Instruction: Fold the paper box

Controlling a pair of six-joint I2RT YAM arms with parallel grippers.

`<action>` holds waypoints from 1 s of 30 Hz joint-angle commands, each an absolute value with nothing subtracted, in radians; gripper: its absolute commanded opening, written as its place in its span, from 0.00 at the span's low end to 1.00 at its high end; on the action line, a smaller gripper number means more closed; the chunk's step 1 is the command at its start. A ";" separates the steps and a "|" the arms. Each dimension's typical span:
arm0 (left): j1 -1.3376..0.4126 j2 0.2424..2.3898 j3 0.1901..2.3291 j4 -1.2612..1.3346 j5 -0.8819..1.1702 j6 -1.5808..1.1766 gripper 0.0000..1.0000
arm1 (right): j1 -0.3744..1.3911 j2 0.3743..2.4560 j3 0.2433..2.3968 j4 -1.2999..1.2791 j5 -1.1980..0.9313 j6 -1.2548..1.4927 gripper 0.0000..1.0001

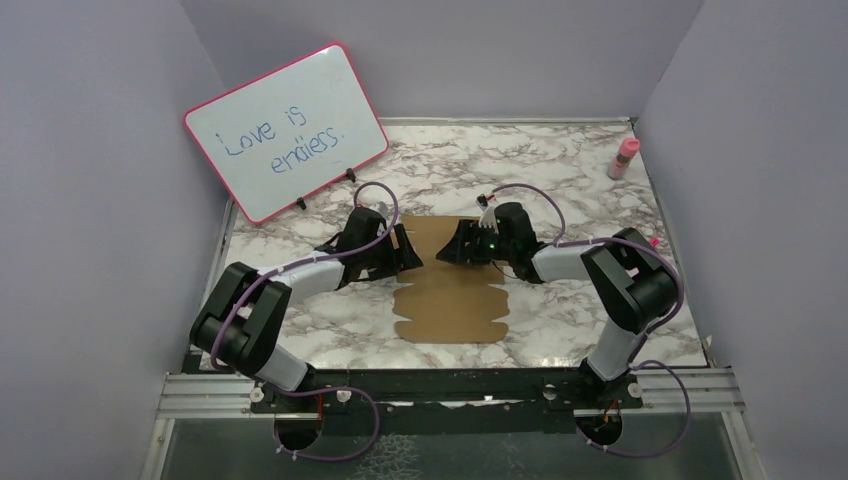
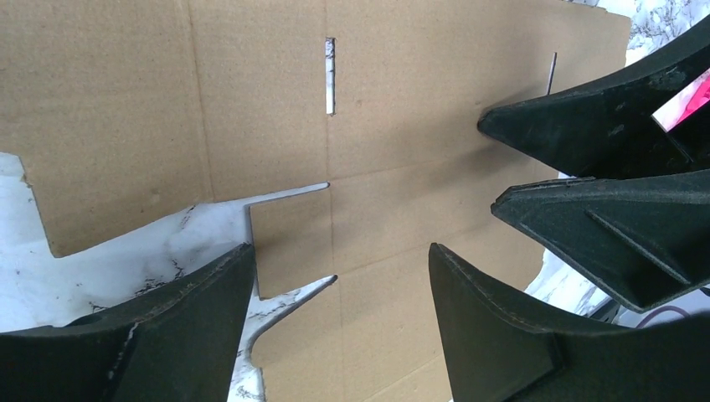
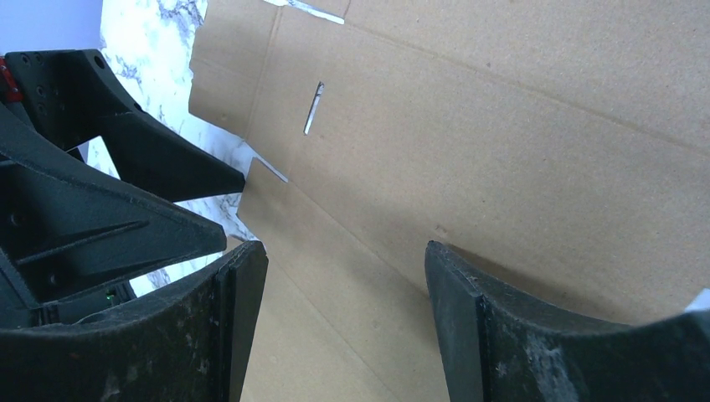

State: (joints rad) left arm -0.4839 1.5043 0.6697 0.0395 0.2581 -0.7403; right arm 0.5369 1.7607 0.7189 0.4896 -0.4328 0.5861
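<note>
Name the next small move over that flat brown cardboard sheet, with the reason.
Probably lower the left gripper and close its open fingers on the small edge tab between them: the flat brown die-cut cardboard sheet lies unfolded, nothing gripped yet.

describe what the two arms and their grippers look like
Both the left arm and right arm have bulky black joints joined by pale grey links, with thin purple cables looping alongside. The left gripper and right gripper each end in two matte black, wedge-shaped fingers. A small green light glows near the right one's wrist.
</note>
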 commanded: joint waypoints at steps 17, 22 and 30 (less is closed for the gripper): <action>-0.486 1.414 0.702 0.015 0.316 -0.754 0.68 | 0.561 1.812 0.732 0.488 -0.404 0.598 0.75; -0.493 1.414 0.714 0.015 0.330 -0.758 0.68 | 0.564 1.815 0.732 0.492 -0.403 0.601 0.75; -0.528 1.441 0.752 0.017 0.339 -0.760 0.68 | 0.566 1.810 0.731 0.491 -0.398 0.603 0.75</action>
State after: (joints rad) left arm -0.5041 1.4364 0.7082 0.0051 0.3050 -0.7490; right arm 0.5488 1.7805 0.7303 0.5152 -0.4183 0.5949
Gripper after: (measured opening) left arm 0.681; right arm 0.748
